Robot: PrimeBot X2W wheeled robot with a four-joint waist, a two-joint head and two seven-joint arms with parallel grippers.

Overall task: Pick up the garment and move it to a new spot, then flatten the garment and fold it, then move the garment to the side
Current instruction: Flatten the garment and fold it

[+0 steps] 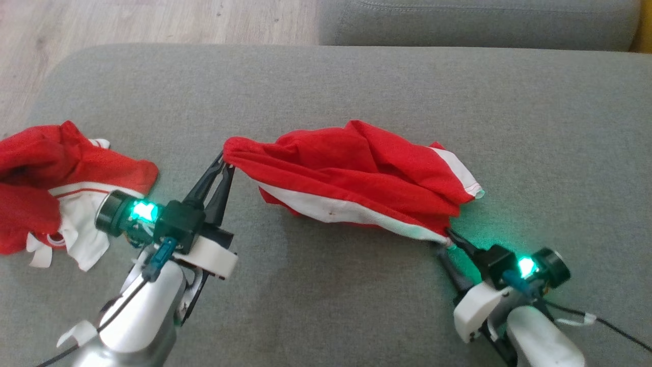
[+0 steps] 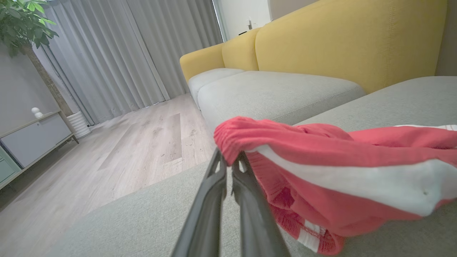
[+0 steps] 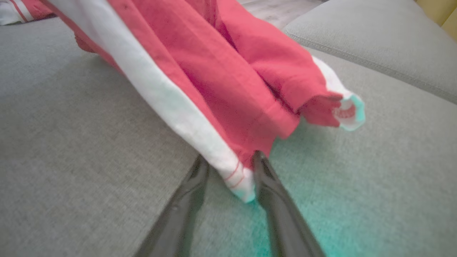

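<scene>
One broad grey cushion (image 1: 356, 86) spans most of the head view, its lower part cut off at the bottom of the frame. A strip of wood floor (image 1: 153, 20) shows at the upper left. In the left wrist view a yellow sofa (image 2: 339, 39) stands at the upper right.

At the centre of the head view the garment (image 1: 356, 173) stretches between the two claws. It is red with a white side stripe, bunched into deep folds that hide its inner layers, and it sags onto the cushion in the middle. Its hem at the right carries thin red lines on white. A second red and white garment (image 1: 61, 168) lies crumpled at the left edge, partly out of frame.

The left gripper (image 1: 224, 163) is clenched on the gathered red waistband corner, held just above the cushion. The right gripper (image 1: 448, 242) sits low at the white hem corner. In the blurred right wrist view its fingers (image 3: 264, 167) stand apart with the hem lying between them, closing but not yet pinching it.
</scene>
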